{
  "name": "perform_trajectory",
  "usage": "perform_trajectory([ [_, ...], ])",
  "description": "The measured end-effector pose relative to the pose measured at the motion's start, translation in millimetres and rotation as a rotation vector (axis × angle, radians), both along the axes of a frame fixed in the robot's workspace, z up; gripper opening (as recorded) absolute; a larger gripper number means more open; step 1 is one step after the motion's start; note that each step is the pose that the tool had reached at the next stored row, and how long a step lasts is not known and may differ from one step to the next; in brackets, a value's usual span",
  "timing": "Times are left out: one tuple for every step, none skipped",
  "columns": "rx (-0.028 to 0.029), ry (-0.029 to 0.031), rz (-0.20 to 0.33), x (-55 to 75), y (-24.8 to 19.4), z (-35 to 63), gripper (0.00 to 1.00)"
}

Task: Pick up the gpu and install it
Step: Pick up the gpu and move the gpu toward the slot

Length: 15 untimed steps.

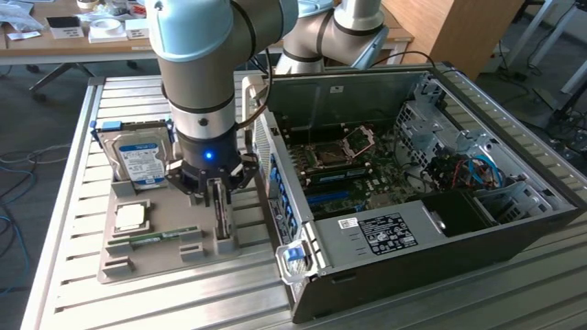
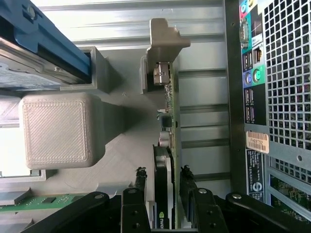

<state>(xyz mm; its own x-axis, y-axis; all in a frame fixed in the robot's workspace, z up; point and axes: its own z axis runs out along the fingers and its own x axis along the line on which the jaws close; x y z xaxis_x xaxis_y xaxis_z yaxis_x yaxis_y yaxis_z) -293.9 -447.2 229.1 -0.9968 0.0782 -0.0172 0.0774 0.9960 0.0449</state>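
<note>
so you're right at the start of this one, going by how things sit. the gpu is standing on its edge in its slot on the grey holder tray, out on the table beside the open computer case, not in the case at all. your gripper is down over the card with its fingers apart, one on each side of the board. from the wrist view there looks to be a sliver of gap on both sides, so i'd call it straddling, not clamped. in the exterior view the gripper sits right on top of the card's upper edge. the hard drive and the ram stick sit in their own spots on the tray. so nothing's picked up yet: the grab, the lift and the whole install into the motherboard are left to do.
</note>
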Motion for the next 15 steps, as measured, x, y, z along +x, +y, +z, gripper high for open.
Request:
perform_trajectory([
  [0.0,0.0,0.0,0.0,0.0,0.0,0.42],
  [-0.0001,0.0,0.0,-0.2,0.0,0.0,0.42],
  [-0.0001,0.0001,0.0,-0.4,-0.3,0.0,0.42],
  [-0.0001,0.0001,0.0,-0.5,-0.6,0.0,0.42],
  [-0.0001,0.0,0.0,-0.6,-0.8,0.0,0.42],
  [0.0,0.0,0.0,-0.9,-1.0,0.0,0.42],
  [-0.0001,0.0001,0.0,-1.0,-1.1,0.1,0.42],
  [0.0,0.0,0.0,-1.0,-1.1,0.0,0.42],
  [0.0,0.0,0.0,-0.9,-1.1,0.0,0.42],
  [0.0,0.0,0.0,-0.9,-1.1,0.0,0.42],
  [0.0,0.0,0.0,-1.0,-1.1,0.0,0.42],
  [0.0,0.0,0.0,-0.9,-1.1,0.0,0.42],
  [-0.0001,0.0,0.0,-0.8,-1.1,0.0,0.42],
  [-0.0001,0.0,0.0,-0.7,-1.1,-0.1,0.42],
  [0.0,-0.0001,0.0,-0.5,-1.1,-0.1,0.42],
])
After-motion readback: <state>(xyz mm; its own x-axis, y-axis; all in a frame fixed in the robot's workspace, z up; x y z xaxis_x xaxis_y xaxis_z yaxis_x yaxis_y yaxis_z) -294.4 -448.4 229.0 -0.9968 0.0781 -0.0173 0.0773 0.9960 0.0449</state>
